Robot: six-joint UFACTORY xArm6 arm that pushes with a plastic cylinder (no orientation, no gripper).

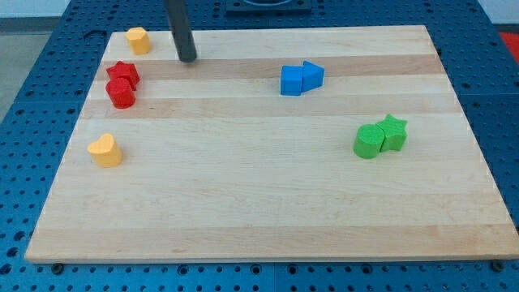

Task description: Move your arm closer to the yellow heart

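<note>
The yellow heart (105, 150) lies near the left edge of the wooden board (259, 203), below the red blocks. My tip (188, 59) rests on the board near its top edge, well above and to the right of the heart. A second small yellow block (139, 40) sits in the top left corner, left of my tip and apart from it.
A red star (123, 72) and a red cylinder (122, 93) touch each other between my tip and the heart. A blue cube (291, 80) and a blue triangle (313, 75) sit top centre. A green cylinder (368, 141) and a green star (394, 131) sit at the right.
</note>
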